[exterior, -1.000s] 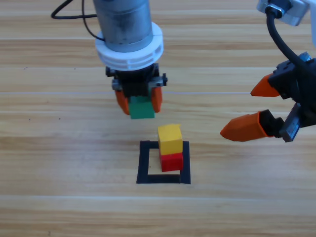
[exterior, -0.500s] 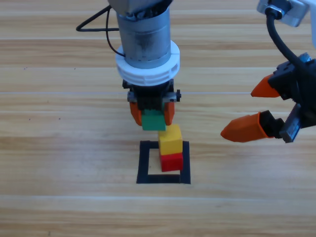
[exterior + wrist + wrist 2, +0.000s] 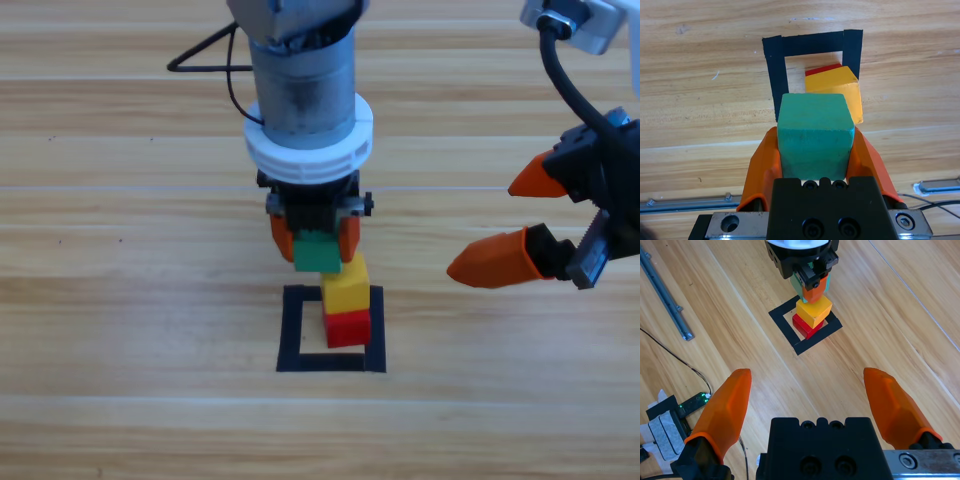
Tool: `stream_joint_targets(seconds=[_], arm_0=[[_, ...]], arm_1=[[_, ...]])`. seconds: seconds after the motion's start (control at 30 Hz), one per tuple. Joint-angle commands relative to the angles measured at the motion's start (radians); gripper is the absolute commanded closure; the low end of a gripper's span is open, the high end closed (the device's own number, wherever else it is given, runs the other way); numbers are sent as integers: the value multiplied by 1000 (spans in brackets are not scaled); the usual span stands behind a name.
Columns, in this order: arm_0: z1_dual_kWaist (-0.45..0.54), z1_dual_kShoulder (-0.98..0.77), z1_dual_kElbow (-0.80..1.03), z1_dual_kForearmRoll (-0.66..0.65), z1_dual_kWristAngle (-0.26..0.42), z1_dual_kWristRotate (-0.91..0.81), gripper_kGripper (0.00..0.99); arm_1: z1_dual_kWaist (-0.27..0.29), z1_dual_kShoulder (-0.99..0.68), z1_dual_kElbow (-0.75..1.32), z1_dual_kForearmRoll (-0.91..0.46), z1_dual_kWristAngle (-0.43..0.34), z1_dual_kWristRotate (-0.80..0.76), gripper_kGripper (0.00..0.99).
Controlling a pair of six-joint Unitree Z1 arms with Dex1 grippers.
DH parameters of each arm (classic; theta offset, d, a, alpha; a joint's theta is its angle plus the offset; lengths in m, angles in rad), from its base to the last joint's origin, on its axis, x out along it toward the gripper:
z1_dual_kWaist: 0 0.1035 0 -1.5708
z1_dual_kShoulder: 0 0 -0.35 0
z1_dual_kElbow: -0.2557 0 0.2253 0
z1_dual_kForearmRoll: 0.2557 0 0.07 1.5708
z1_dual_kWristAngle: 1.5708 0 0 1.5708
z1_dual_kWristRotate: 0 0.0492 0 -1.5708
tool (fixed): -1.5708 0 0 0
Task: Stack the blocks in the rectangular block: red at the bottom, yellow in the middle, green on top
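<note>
The green cube (image 3: 317,252), pinched between the left gripper's (image 3: 314,238) fingers, is hanging just behind and left of the yellow cube (image 3: 345,289) stacked on red (image 3: 347,327) inside the tape outline (image 3: 292,335); the right gripper (image 3: 520,222) is waiting, fingers spread.

no readable txt, no labels, brands, nos. or signs on anything in any view

Left hand (image 3: 315,236) grips green (image 3: 317,253) above yellow (image 3: 344,290) (atop red (image 3: 347,328)); right hand (image 3: 520,225) open.
</note>
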Motion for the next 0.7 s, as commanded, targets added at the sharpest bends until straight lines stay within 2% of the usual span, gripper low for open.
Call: stream_joint_targets(seconds=[0.03,0.7], arm_0=[[-34,54,-20,8,-11,19,990],[-48,77,-46,8,-11,24,990]], arm_1=[[-18,21,25,13,11,-4,2],[-18,23,27,13,14,-9,2]])
